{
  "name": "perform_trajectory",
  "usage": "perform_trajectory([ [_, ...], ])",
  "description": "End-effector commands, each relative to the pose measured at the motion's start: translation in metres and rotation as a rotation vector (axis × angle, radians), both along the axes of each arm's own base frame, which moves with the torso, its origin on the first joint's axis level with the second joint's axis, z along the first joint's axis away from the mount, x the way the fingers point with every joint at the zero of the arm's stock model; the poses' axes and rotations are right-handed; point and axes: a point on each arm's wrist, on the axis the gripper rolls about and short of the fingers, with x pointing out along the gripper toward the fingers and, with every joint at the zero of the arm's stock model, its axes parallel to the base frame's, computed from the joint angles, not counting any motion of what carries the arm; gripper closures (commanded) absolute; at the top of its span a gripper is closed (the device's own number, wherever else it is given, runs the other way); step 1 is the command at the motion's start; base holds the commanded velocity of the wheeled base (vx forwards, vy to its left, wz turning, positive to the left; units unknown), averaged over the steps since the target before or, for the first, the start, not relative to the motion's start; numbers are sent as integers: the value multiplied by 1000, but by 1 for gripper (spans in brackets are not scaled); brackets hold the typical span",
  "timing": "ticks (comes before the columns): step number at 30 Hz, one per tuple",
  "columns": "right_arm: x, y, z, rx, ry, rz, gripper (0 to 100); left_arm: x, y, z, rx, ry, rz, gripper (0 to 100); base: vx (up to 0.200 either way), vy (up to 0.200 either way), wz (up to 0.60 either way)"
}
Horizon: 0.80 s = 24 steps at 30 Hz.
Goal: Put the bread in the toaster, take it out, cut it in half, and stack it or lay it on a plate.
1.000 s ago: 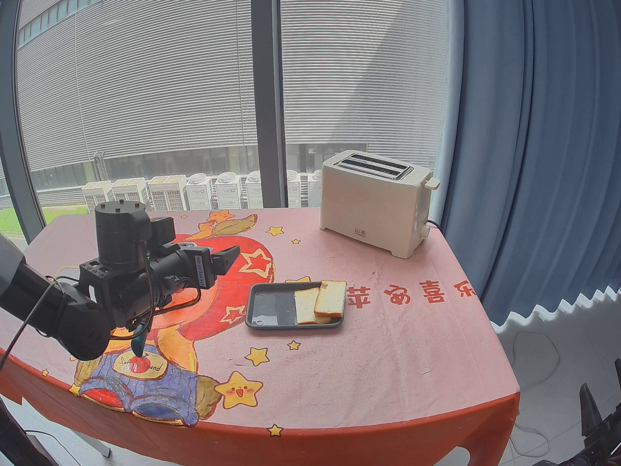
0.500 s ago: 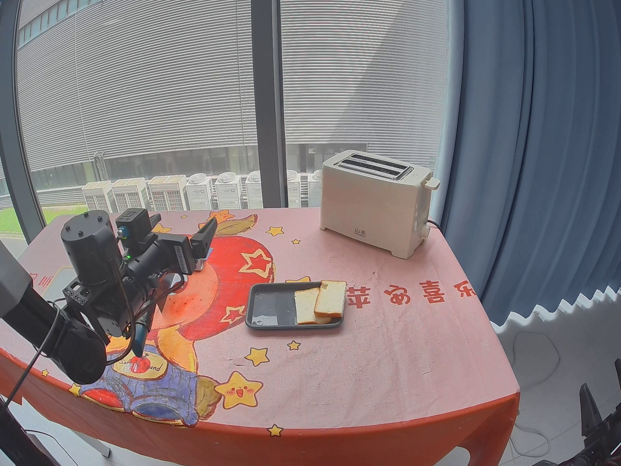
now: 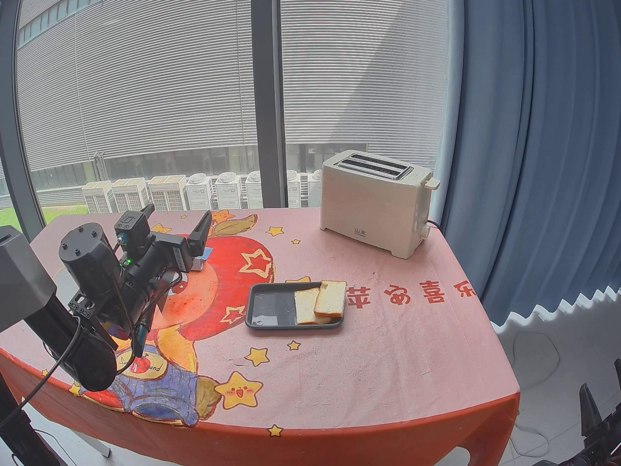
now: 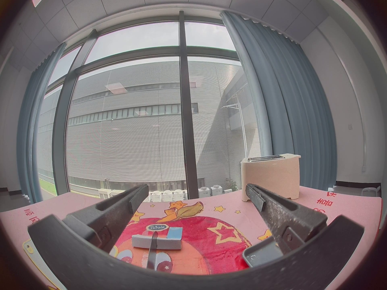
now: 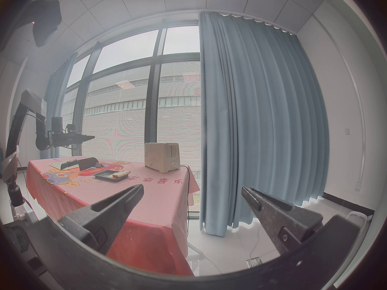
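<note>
Two pale bread halves [image 3: 330, 298] lie overlapping at the right end of a dark rectangular plate [image 3: 272, 309] in the middle of the table. The cream toaster [image 3: 375, 199] stands at the back right, its slots empty. My left gripper [image 3: 199, 235] hovers over the table's left part, open and empty, pointing toward the window. In the left wrist view it [image 4: 193, 194] frames a black-handled knife [image 4: 152, 248] resting across a grey block [image 4: 157, 241], with the toaster [image 4: 271, 176] beyond. My right gripper [image 5: 191, 198] hangs open and empty off the table's right side, low down.
A pink cartoon-print cloth [image 3: 388, 364] covers the table. The window runs behind it and a blue curtain [image 3: 537, 131] hangs at the right. A cable leaves the toaster's right side. The right wrist view shows the plate [image 5: 105, 176] and the toaster [image 5: 162, 157] from afar.
My left arm has drawn back to the left and its gripper has swung up and away from the plate. Bread, plate and toaster have not moved.
</note>
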Motion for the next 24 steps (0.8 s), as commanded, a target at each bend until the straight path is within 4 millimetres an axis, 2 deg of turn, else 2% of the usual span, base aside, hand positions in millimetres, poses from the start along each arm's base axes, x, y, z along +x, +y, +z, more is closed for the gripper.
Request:
perform_trajectory([
  [1, 0, 0, -4, 1, 4, 0, 0, -4, 4, -3, 1, 6, 9, 0, 0, 0, 0],
  [6, 0, 0, -4, 0, 4, 0, 0, -10, 16, 3, -1, -3, 41, 0, 0, 0, 0],
  [24, 0, 0, -4, 0, 4, 1, 0, -17, 81, 21, 20, -61, 270, 0, 0, 0, 0],
])
